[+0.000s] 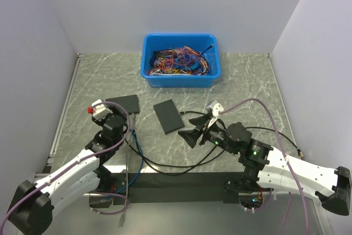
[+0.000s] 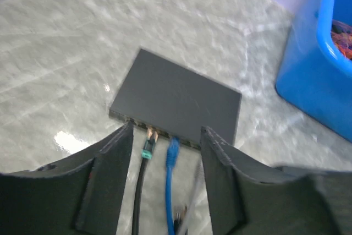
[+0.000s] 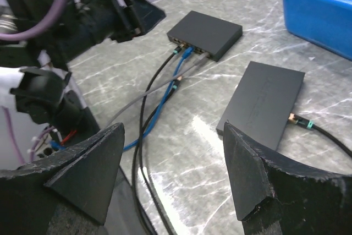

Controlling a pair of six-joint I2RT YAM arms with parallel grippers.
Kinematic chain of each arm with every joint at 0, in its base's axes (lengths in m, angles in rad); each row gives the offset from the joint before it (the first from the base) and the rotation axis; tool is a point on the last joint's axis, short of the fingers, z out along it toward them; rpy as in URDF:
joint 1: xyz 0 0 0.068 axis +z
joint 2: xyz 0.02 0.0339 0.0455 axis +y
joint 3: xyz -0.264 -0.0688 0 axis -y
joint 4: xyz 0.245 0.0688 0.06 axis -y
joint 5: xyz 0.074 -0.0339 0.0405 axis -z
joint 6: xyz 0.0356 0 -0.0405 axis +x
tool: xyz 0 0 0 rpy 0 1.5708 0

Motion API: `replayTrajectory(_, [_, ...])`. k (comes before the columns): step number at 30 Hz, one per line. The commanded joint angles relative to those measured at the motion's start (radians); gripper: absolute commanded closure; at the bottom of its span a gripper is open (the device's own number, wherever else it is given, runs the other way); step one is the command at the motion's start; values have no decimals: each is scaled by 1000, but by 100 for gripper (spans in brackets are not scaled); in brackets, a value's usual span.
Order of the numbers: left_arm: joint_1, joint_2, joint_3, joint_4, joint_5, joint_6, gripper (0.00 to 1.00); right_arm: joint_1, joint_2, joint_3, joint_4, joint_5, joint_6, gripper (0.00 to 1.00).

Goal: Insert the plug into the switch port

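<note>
**Left pincer open behind the plug, port row dead ahead**

From my seat, the left pincer (image 2: 166,134) stands moderately wide with nothing clamped. Its two black fingers straddle the cables rather than pinch them.

The flat dark charcoal rectangular switch box (image 2: 176,100) lies on the grey marbled table (image 1: 247,86) just ahead of that pincer. Its port row (image 2: 157,131) runs along the long edge that faces the fingers.

The black plug with a teal collar (image 2: 147,150) is at the left end of that row. Its long axis points straight into the socket, in line with the pincer's reach. I cannot tell whether it is fully home. A blue-cabled plug (image 2: 172,149) stands in a port just beside it.

The right pincer (image 3: 173,130) is spread wide and empty, well apart from the switch box, with the plain matte black slab (image 3: 264,103) lying between them. So I judge the left arm the nearer one. Any further seating would be a short push along the plug's axis, toward the box. The risk I see is the light box sliding away instead of taking the plug.
</note>
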Motion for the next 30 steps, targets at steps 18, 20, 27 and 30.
replayTrajectory(18, [358,333,-183,945,110,349,42,17,-143,-55,-75,3,59,21])
replayTrajectory(20, [403,359,-196,1012,186,366,42,19,-143,-61,-74,2,68,21])
replayTrajectory(27, [584,585,-192,1274,432,352,44,20,-130,-35,-92,-15,84,21])
replayTrajectory(30, [584,587,-114,1121,530,381,48,20,-123,-26,-106,-12,84,21])
